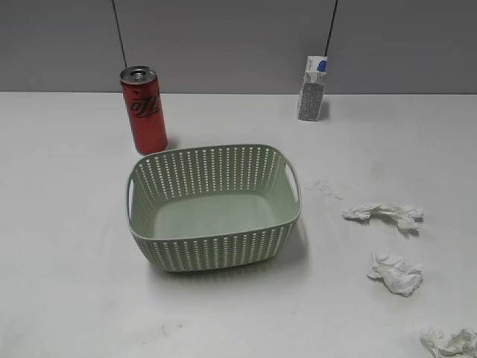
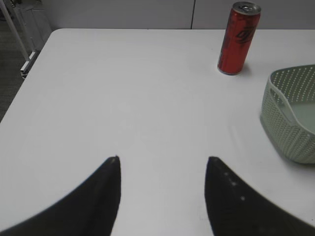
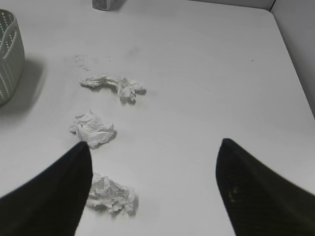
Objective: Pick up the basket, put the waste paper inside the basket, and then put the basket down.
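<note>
The pale sage-green basket [image 1: 214, 209] stands empty on the white table, mid-view; its left end shows in the left wrist view [image 2: 290, 118] and its right end in the right wrist view [image 3: 10, 54]. Three crumpled white waste paper wads lie to its right: a far one [image 1: 384, 215] [image 3: 113, 84], a middle one [image 1: 396, 273] [image 3: 92, 129] and a near one [image 1: 451, 343] [image 3: 110, 194]. My left gripper [image 2: 162, 158] is open and empty, left of the basket. My right gripper [image 3: 155, 143] is open and empty, right of the wads. Neither gripper shows in the exterior view.
A red soda can [image 1: 144, 110] [image 2: 238, 38] stands behind the basket's left end. An upright white-and-blue carton [image 1: 312, 88] stands at the back right. The table's left edge [image 2: 24, 83] and right edge [image 3: 290, 54] are in view.
</note>
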